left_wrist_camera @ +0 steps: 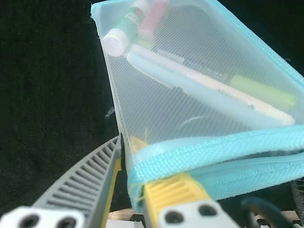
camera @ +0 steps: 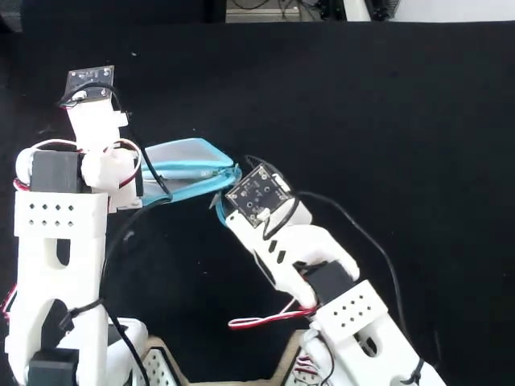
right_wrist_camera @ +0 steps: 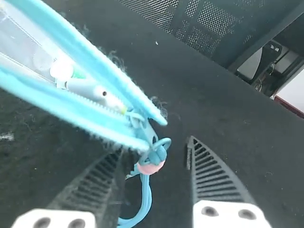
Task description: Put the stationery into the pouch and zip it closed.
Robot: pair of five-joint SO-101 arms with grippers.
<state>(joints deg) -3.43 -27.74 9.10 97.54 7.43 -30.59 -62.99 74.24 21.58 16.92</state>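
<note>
The translucent blue-trimmed pouch (camera: 187, 161), holding a glue stick (left_wrist_camera: 115, 42), pens (left_wrist_camera: 204, 88) and a green highlighter (left_wrist_camera: 262, 91), hangs unzipped between both arms above the black-clothed table (camera: 378, 121). The left gripper (left_wrist_camera: 127, 151) pinches its corner; the right gripper (right_wrist_camera: 155, 146) stands part open around the zipper pull (right_wrist_camera: 151, 164). A mesh chair (right_wrist_camera: 199, 21) stands behind.

Pouch (left_wrist_camera: 142, 118): translucent plastic film with a fine ribbed texture, edged in woven turquoise cloth tape (left_wrist_camera: 213, 147) (frayed at the corner). Pens (left_wrist_camera: 199, 88) inside: smooth plastic. Left tool (left_wrist_camera: 127, 142) and right tool (right_wrist_camera: 154, 147): matt, ridged plastic. Worktop (camera: 386, 104): matt black cloth, slightly fuzzy.
</note>
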